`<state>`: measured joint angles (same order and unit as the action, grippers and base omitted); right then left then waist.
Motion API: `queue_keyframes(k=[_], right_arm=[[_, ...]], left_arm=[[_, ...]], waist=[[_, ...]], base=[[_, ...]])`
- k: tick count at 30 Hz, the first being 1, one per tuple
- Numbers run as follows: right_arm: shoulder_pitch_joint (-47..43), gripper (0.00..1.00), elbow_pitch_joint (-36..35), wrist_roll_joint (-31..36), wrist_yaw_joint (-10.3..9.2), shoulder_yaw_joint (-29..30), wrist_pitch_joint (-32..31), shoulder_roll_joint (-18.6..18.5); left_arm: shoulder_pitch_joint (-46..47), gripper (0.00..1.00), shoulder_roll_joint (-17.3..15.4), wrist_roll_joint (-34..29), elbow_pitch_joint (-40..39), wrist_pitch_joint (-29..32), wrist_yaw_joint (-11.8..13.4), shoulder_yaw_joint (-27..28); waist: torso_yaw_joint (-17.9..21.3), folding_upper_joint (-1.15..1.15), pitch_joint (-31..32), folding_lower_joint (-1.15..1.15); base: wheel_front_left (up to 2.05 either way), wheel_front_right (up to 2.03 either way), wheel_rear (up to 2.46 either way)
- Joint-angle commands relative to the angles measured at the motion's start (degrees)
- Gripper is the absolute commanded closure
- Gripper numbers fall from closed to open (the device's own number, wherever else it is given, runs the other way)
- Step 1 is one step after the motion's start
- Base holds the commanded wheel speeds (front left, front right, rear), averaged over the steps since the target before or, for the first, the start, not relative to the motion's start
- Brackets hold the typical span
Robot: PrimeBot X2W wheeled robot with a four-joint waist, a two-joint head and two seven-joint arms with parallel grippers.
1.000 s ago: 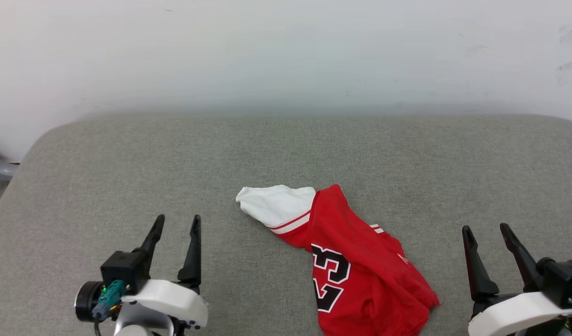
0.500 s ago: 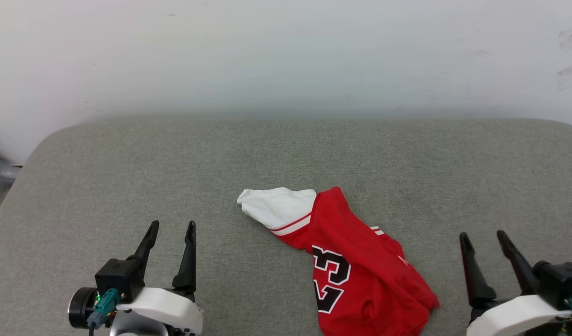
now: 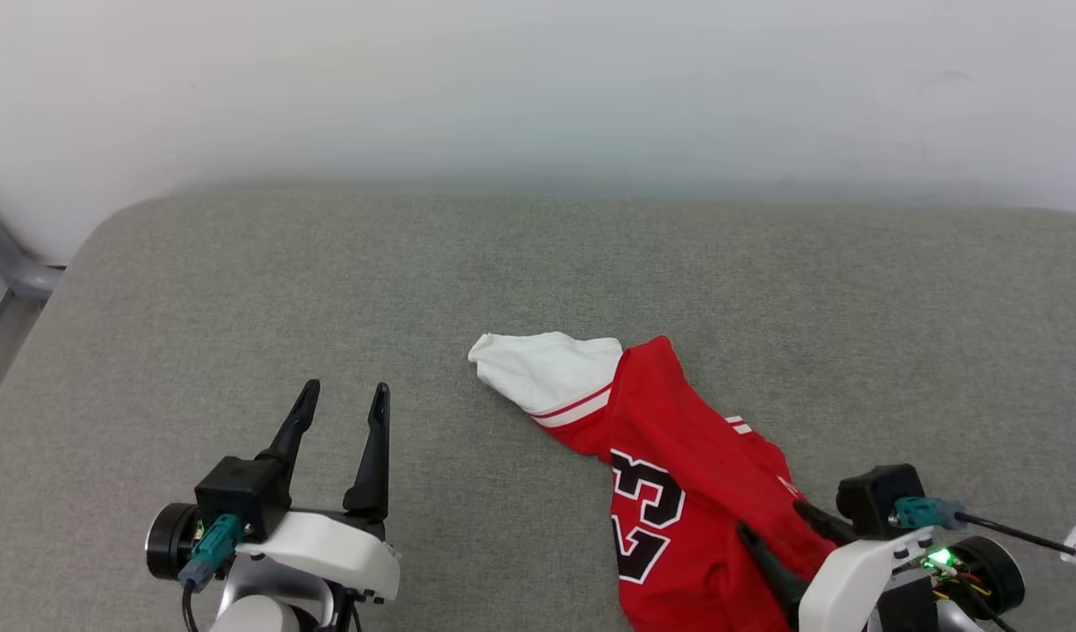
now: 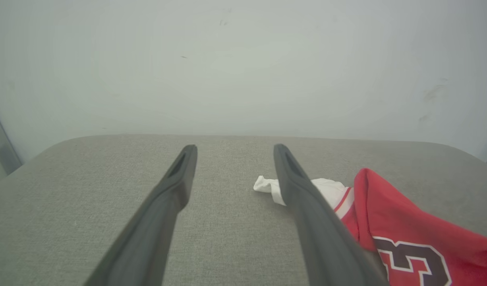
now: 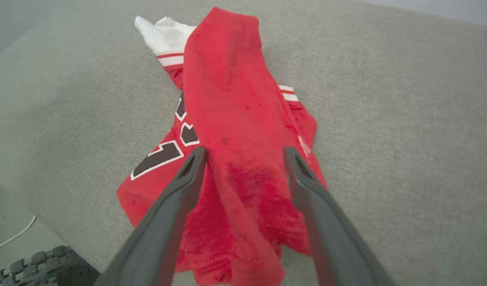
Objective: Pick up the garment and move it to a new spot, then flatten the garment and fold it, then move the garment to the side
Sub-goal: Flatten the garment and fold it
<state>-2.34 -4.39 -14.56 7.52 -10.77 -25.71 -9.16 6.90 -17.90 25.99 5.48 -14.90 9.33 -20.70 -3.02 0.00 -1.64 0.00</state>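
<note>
One garment [image 3: 678, 439] lies crumpled on the cushion [image 3: 240, 290], its red end under the spread fingers of the right gripper [image 3: 769, 516]. The second one, the left gripper [image 3: 345, 388], is spread too, empty and well apart.

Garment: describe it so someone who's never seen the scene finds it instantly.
A grey padded surface runs up to a pale wall. Near its front edge, right of centre, lies a crumpled garment, with the open right gripper over its near end. It is the one red thing there, with a white sleeve and a black 23.
</note>
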Motion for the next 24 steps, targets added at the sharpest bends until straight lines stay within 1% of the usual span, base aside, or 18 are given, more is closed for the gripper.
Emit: queue_keyframes(k=[1,5,6,7,10,14,18,21,24], right_arm=[[0.91,0.0,0.67,-0.39,-0.06,-0.63,-1.4,-1.09],[2.41,0.0,2.25,-1.91,-0.06,-1.54,-4.11,-2.45],[2.91,0.53,2.49,-2.31,-0.06,-1.5,-4.37,-2.53],[3.01,1.0,3.02,-2.89,-0.06,-1.66,-4.74,-2.49],[3.91,1.0,3.35,-3.51,-0.05,-2.16,-4.8,-2.75],[5.6,1.0,1.21,-3.0,-0.05,-3.32,-2.17,-2.73],[7.44,1.0,-2.51,-5.12,-0.05,-6.06,1.37,-0.34],[8.85,1.0,-4.47,-6.41,-0.05,-10.81,2.39,0.19],[9.26,1.0,-4.55,-8.54,-0.05,-17.94,1.58,0.77]], left_arm=[[0.79,0.0,-0.03,-0.22,-0.11,-0.31,-0.15,0.14],[1.75,0.0,0.38,-0.5,0.06,-0.37,-0.51,0.69],[1.83,0.0,0.49,-0.58,0.12,-0.38,-0.56,0.9],[1.83,0.0,0.63,-0.64,0.14,-0.38,-0.66,1.08],[1.49,0.0,1.26,-0.22,-0.34,-0.35,-0.65,1.88],[1.31,0.0,1.46,-1.11,-0.96,-0.35,-0.74,2.56],[1.15,0.0,1.34,-1.59,-1.0,-0.31,-0.88,3.04],[1.28,0.0,1.27,-1.93,-0.9,-0.3,-1.07,3.11],[1.54,0.0,1.31,-2.1,-0.79,-0.3,-1.19,3.02]], waist=[[-0.85,0.0,-0.86,0.0],[-1.71,0.0,-1.99,0.0],[-1.8,0.0,-2.2,0.0],[-1.86,0.0,-2.37,0.0],[-1.79,0.0,-2.81,0.0],[-1.2,0.0,-2.86,0.0],[-0.2,0.0,-2.52,0.0],[0.37,0.0,-2.33,0.0],[0.61,0.0,-2.23,0.0]], base=[[0.0,0.0,0.0],[0.0,0.0,0.0],[0.0,0.0,0.0],[0.0,0.0,0.0],[0.0,0.0,0.0],[0.0,0.0,0.0],[0.0,0.0,0.0],[0.0,0.0,0.0],[0.0,0.0,0.0]])
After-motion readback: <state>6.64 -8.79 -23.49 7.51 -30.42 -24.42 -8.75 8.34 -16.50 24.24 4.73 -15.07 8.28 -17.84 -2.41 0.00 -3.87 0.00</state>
